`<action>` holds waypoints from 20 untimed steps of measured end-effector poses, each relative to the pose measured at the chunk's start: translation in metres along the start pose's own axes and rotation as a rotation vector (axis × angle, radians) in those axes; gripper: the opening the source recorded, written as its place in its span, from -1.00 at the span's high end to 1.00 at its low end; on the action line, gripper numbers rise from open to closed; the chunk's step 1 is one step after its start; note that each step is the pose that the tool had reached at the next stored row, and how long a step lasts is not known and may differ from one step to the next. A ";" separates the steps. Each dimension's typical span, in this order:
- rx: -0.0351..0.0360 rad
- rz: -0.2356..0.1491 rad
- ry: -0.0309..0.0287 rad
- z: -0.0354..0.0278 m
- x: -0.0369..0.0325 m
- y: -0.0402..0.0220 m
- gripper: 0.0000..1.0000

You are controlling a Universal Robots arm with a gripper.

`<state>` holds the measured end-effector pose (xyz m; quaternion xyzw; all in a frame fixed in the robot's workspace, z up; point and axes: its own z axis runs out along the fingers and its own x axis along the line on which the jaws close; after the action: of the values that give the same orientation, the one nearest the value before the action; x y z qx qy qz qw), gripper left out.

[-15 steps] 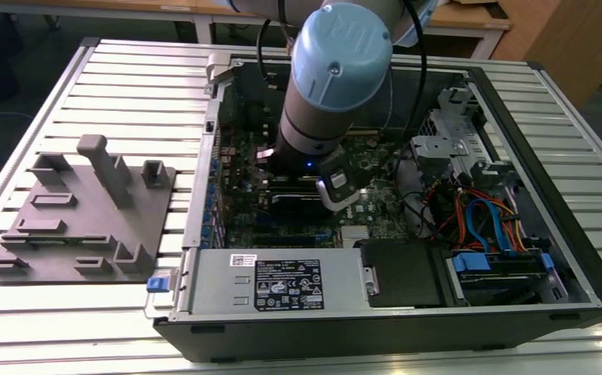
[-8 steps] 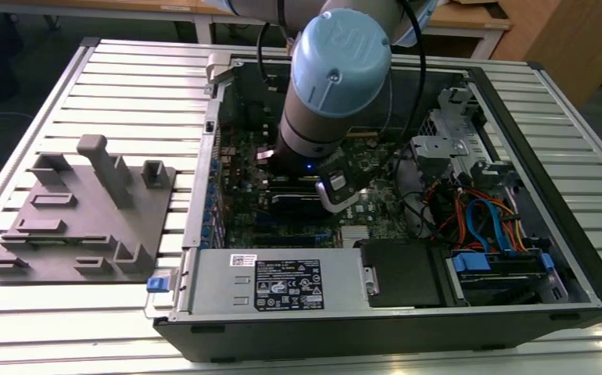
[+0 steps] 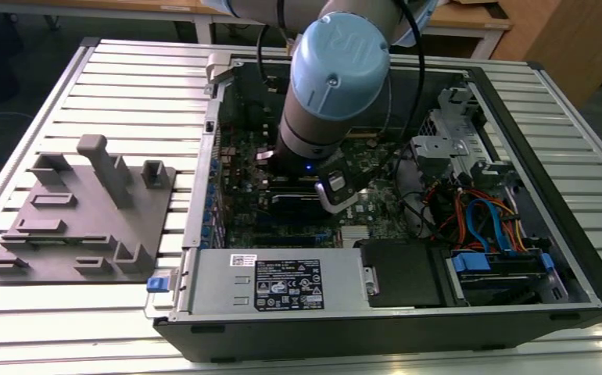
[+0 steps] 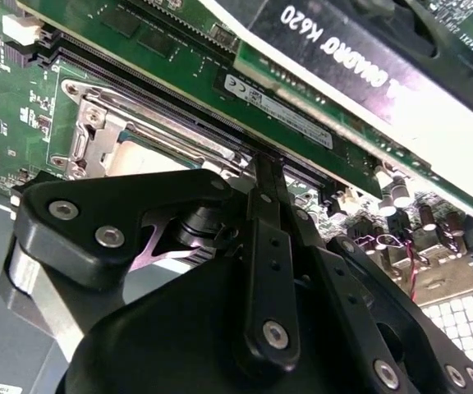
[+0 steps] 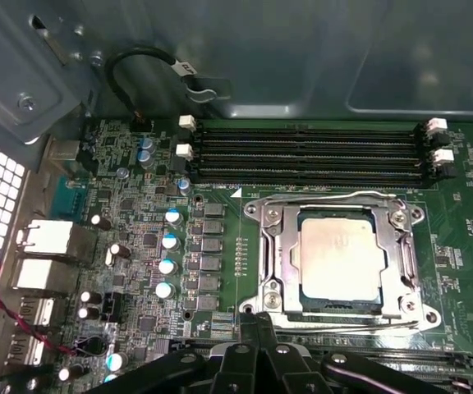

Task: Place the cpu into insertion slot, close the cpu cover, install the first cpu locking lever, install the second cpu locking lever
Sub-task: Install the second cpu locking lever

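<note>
The cpu [image 5: 341,258], a silver-grey square, lies flat in the insertion slot [image 5: 407,215] on the green board. The cpu cover [image 5: 276,246], a silvery frame plate, lies down around it. One thin wire lever [image 5: 327,195] runs along the socket's edge by the memory slots. A second lever [image 5: 343,322] runs along the opposite edge, close to my gripper. My gripper [image 5: 257,318] has its black fingers shut together, their tips at the socket's corner by that second lever's end. In the second wrist view the gripper [image 4: 265,168] points at the socket edge beside the cpu [image 4: 142,156].
The arm [image 3: 332,86] reaches down into an open computer case [image 3: 551,297]. Several long black memory slots [image 5: 310,152] and rows of capacitors [image 5: 169,263] flank the socket. A graphics card [image 4: 368,57] stands close by. A grey fixture plate [image 3: 82,211] lies at the exterior view's left.
</note>
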<state>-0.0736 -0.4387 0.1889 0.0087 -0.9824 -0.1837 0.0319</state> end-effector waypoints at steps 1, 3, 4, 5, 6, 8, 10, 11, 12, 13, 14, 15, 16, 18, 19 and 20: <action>-0.0005 0.000 0.0000 0.0004 0.0003 0.0002 0.80; -0.0012 0.000 0.0000 0.0011 0.0012 0.0008 0.80; -0.0015 0.000 0.0000 0.0015 0.0018 0.0012 0.80; -0.0019 0.000 0.0000 0.0020 0.0023 0.0016 0.80; -0.0024 0.000 0.0000 0.0026 0.0027 0.0020 0.80; -0.0038 0.000 -0.0001 0.0043 0.0030 0.0029 0.80; -0.0056 0.000 -0.0003 0.0063 0.0031 0.0038 0.80; -0.0061 0.000 -0.0003 0.0070 0.0032 0.0043 0.80; -0.0064 0.000 -0.0002 0.0076 0.0033 0.0050 0.80; -0.0064 0.000 -0.0002 0.0081 0.0034 0.0057 0.80; -0.0064 0.000 -0.0002 0.0086 0.0036 0.0063 0.80; -0.0064 0.000 -0.0002 0.0089 0.0038 0.0068 0.80; -0.0064 0.000 -0.0002 0.0093 0.0040 0.0074 0.80; -0.0066 -0.001 -0.0004 0.0097 0.0048 0.0081 0.80; -0.0066 -0.001 -0.0004 0.0098 0.0051 0.0081 0.80; -0.0066 -0.001 -0.0004 0.0098 0.0054 0.0081 0.80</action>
<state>-0.0796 -0.4278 0.1831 0.0088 -0.9818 -0.1869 0.0317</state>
